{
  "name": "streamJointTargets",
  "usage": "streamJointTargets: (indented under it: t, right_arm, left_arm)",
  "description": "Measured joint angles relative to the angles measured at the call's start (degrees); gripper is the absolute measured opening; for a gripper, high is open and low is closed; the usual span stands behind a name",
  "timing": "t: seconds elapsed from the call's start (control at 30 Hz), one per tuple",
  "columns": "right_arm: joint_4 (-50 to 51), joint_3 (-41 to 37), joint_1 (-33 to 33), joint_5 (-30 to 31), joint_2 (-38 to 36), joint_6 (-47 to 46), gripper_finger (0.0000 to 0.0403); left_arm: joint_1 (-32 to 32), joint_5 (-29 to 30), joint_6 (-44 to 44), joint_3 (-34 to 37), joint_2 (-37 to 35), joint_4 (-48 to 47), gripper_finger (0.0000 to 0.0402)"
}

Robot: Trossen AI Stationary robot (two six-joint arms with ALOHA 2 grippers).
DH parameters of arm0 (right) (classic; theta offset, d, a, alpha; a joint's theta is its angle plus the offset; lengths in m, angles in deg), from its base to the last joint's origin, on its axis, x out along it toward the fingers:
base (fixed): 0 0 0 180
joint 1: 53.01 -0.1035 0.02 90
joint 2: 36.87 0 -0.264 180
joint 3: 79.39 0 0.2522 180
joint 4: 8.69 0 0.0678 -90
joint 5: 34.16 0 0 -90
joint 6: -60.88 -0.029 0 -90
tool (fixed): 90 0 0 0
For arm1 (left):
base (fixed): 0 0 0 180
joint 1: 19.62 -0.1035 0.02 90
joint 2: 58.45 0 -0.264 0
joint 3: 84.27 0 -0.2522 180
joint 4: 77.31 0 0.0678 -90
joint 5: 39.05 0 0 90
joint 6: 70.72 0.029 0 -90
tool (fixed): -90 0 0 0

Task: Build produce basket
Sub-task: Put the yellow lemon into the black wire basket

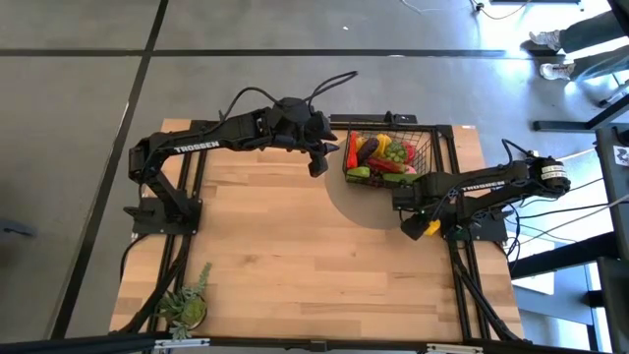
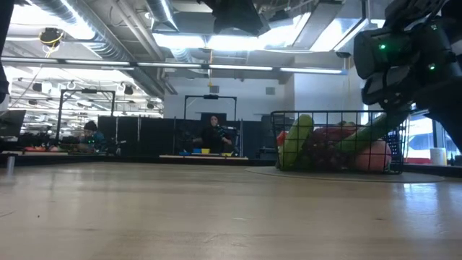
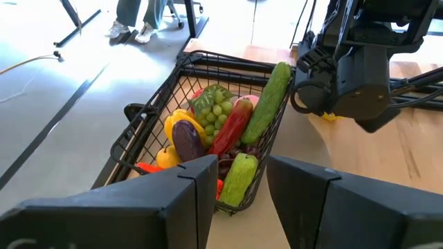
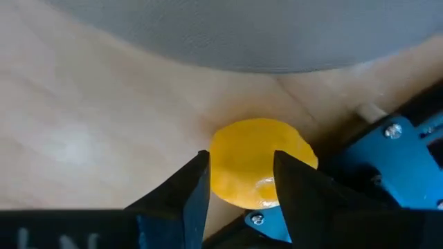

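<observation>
Basket: black wire mesh, rectangular, see-through grid sides; standing at the far right part of the wooden table, just beside the right arm. Loaded with produce. Contents as seen from the left wrist: long green cucumber leaning diagonally across the far rim; red pepper alongside it; bunch of pale green grapes; dark purple eggplant; yellow pepper behind the eggplant; second, lighter green piece upright at the near corner. From table height: green and pink-red shapes pressed against the mesh.

Lemon: round, bright yellow, slightly dimpled skin; outside the basket, on the table near the right edge.

Right gripper: lowered at the lemon, fingers above it, not yet around it.

Left gripper: raised just beside the basket, fingers parted, nothing between them.
</observation>
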Motion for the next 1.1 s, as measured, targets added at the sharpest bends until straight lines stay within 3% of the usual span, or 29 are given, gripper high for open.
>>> streamJointTargets:
  t: [0.47,0.73,0.9,1.1]
  right_arm:
    - [1.1,0.7,0.0,-4.4,0.0,22.2,0.0153]
    - [5.9,5.1,0.0,-5.4,0.0,11.0,0.0153]
    - [6.9,3.6,0.0,-5.4,0.0,-4.8,0.0153]
    - [4.5,3.0,0.0,-5.5,0.0,-9.2,0.0153]
  left_arm:
    - [0.0,0.0,0.1,0.0,0.0,-0.3,0.0115]
    - [0.0,0.0,0.1,0.0,0.0,-0.3,0.0115]
    - [0.0,0.0,0.1,0.0,0.0,-0.3,0.0115]
    - [0.0,0.0,0.1,0.0,0.0,-0.3,0.0115]
